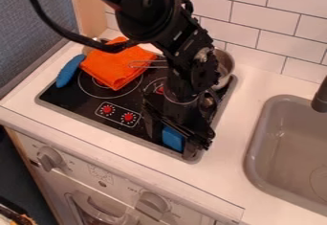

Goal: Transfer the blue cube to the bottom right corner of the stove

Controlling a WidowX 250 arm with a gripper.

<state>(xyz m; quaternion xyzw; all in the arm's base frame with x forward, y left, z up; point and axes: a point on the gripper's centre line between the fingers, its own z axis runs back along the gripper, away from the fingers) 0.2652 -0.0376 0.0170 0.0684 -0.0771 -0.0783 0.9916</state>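
One white counter [262, 202] carries one black stove [83, 99] and one grey sink [253, 145], with part of one dark faucet [321, 97] at its right edge. One black arm [153, 16] hangs over the stove. One orange cloth [115, 65] lies on the stove's back left, and one metal pot [223, 68] sits at its back right, contents hidden behind the arm. Two grey knobs [49, 159] are on the front panel. One long blue object [69, 71] touches the cloth's left side. The gripper [172, 147] is down around one blue cube [172, 138] at the stove's near right corner; whether it grips the cube, I cannot tell. Two red dials [108, 109] are on the stovetop.
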